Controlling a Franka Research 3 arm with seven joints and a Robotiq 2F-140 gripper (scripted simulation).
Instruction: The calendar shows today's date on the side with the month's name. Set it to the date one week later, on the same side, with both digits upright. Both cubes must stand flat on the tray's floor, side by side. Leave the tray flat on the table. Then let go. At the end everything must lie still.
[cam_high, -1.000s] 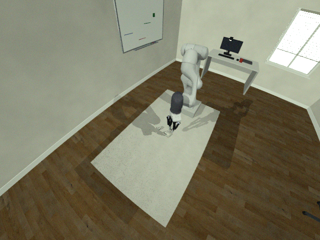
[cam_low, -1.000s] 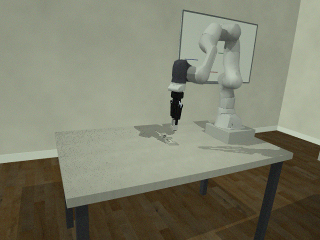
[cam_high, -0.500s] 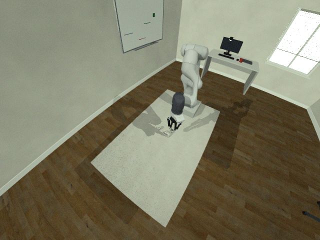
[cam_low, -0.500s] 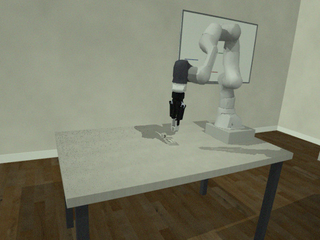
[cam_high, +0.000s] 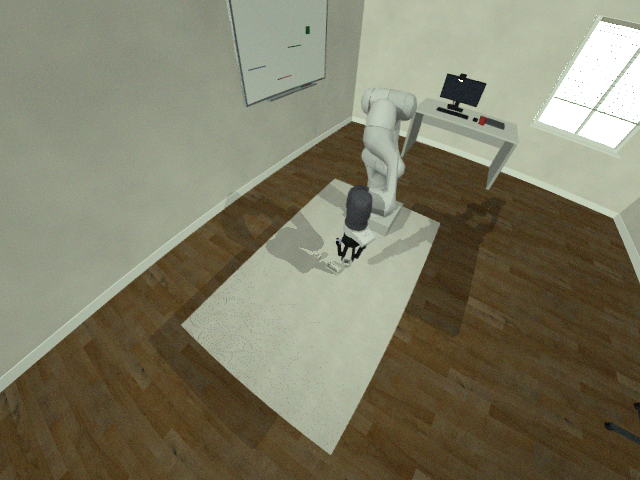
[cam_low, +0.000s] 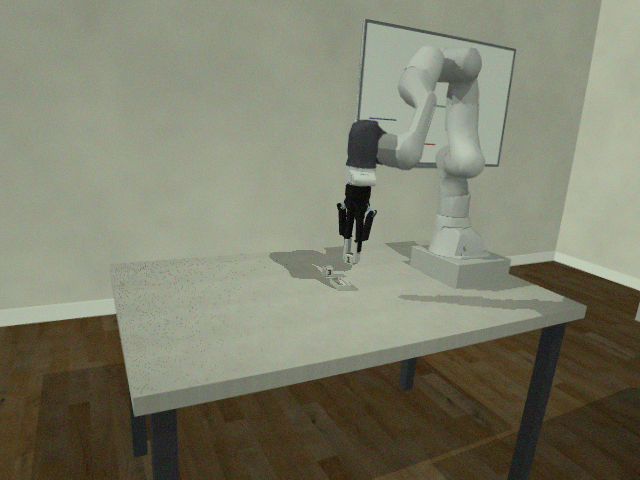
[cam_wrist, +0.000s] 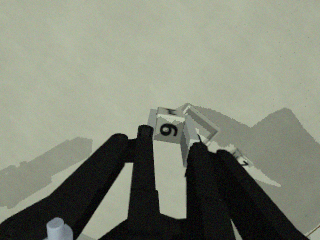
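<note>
My gripper (cam_high: 347, 260) (cam_low: 351, 256) (cam_wrist: 168, 123) is shut on a white digit cube (cam_low: 348, 259) (cam_wrist: 168, 129) and holds it above the table. This cube shows a 1 toward the exterior camera and a 6 or 9 in the wrist view. The white tray (cam_high: 336, 270) (cam_wrist: 205, 118) lies on the table close to the held cube, partly hidden by it in the wrist view. The other cube (cam_high: 318, 255) (cam_low: 328, 271) (cam_wrist: 242, 159) rests on the table beside the tray, outside it. It shows a 3 toward the exterior camera; in the wrist view a finger partly hides it.
The pale table (cam_high: 310, 330) (cam_low: 268, 330) carries the tray, the loose cube and the robot's base block (cam_low: 439, 268). The base stands behind the tray, to the right in the exterior view. The arm's shadow falls around the tray and loose cube, making their details hard to read.
</note>
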